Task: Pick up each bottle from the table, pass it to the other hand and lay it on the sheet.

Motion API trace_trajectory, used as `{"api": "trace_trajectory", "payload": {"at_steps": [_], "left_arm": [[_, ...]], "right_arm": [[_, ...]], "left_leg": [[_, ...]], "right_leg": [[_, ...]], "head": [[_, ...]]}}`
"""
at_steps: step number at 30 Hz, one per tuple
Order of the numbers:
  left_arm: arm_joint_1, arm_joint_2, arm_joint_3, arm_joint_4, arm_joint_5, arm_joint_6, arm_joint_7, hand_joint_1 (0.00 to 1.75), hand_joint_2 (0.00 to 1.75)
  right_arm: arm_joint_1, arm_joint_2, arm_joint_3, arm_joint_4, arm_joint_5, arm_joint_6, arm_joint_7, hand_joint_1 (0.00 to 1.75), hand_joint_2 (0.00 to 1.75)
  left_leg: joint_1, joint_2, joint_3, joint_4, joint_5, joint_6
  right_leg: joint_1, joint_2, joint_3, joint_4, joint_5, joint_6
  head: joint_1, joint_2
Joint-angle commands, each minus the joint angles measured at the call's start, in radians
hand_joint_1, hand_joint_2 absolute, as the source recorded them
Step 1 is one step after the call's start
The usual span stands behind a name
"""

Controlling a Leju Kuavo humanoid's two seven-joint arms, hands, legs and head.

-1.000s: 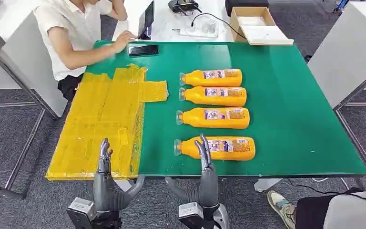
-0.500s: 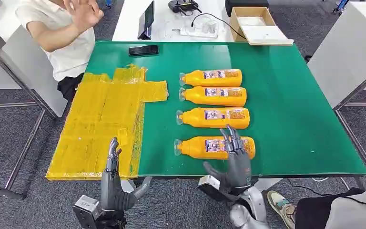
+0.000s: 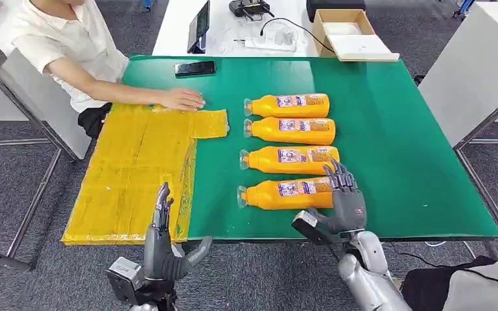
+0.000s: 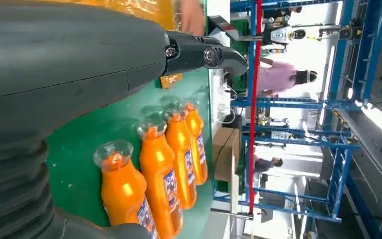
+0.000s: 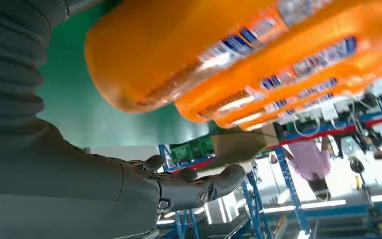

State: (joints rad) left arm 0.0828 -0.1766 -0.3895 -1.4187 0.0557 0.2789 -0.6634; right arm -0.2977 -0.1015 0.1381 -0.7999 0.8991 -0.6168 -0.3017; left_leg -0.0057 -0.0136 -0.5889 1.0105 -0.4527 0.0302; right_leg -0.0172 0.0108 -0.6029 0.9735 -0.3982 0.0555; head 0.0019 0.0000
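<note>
Four orange bottles lie on their sides in a column on the green table (image 3: 402, 162), caps pointing left. The nearest bottle (image 3: 285, 194) sits close to the near edge; the second bottle (image 3: 288, 159) lies just beyond it, then the third bottle (image 3: 290, 129) and the farthest bottle (image 3: 287, 105).

The right hand (image 3: 343, 197) is at the base end of the nearest bottle, fingers upright and spread, covering that end from the head view. The right wrist view shows the bottle's rounded base close above the palm, with the thumb (image 5: 199, 186) stretched out apart from it; whether the hand touches the bottle I cannot tell, and it grips nothing.

The left hand (image 3: 163, 243) is raised at the near edge of the table, fingers straight up and thumb out to the side, holding nothing. It stands in front of the near right corner of the yellow sheet (image 3: 136, 168), which covers the left part of the table.

A person in a white shirt (image 3: 71, 45) sits at the far left, one hand (image 3: 183, 99) resting on the far edge of the sheet. A dark phone (image 3: 194, 67) lies on the far part of the table.
</note>
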Motion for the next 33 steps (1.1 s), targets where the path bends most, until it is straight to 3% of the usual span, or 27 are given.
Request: {"api": "trace_trajectory", "payload": {"at_steps": [1, 15, 18, 28, 33], "left_arm": [[-0.033, 0.01, -0.027, 0.056, 0.001, -0.008, -0.025, 0.0, 1.75], [-0.045, 0.013, -0.066, 0.058, -0.012, -0.036, -0.019, 0.0, 1.75], [-0.048, 0.017, -0.069, 0.049, -0.015, -0.044, -0.016, 0.0, 1.75], [-0.051, 0.017, -0.07, 0.046, -0.018, -0.05, -0.014, 0.0, 1.75], [-0.057, 0.016, -0.071, 0.047, -0.02, -0.064, -0.012, 0.0, 1.75]], "right_arm": [[-0.098, 0.011, 0.005, 0.198, 0.006, 0.022, 0.009, 0.0, 1.75], [-0.153, 0.0, 0.056, 0.297, 0.054, 0.098, 0.054, 0.0, 1.75], [-0.189, -0.021, 0.113, 0.344, 0.131, 0.145, 0.125, 0.0, 1.75], [-0.231, -0.019, 0.145, 0.378, 0.158, 0.221, 0.138, 0.0, 1.75], [-0.274, -0.023, 0.193, 0.413, 0.199, 0.318, 0.171, 0.02, 1.75]], "left_leg": [[0.0, 0.001, 0.002, -0.001, 0.0, -0.001], [0.001, 0.001, 0.003, -0.001, -0.001, -0.001], [0.001, 0.001, 0.003, -0.001, 0.0, -0.002], [0.001, 0.001, 0.007, -0.001, 0.0, -0.002], [0.001, 0.002, 0.008, 0.0, 0.0, -0.002]], "right_leg": [[0.0, 0.0, 0.002, -0.001, 0.0, -0.001], [0.001, 0.0, 0.003, -0.001, 0.0, -0.002], [0.001, -0.001, 0.003, -0.001, 0.0, -0.002], [0.001, -0.001, 0.007, -0.001, 0.0, -0.003], [0.001, -0.001, 0.008, -0.001, 0.0, -0.003]], "head": [[0.0, 0.0], [0.0, 0.0], [0.0, 0.0], [0.0, 0.0], [0.0, 0.0]]}}
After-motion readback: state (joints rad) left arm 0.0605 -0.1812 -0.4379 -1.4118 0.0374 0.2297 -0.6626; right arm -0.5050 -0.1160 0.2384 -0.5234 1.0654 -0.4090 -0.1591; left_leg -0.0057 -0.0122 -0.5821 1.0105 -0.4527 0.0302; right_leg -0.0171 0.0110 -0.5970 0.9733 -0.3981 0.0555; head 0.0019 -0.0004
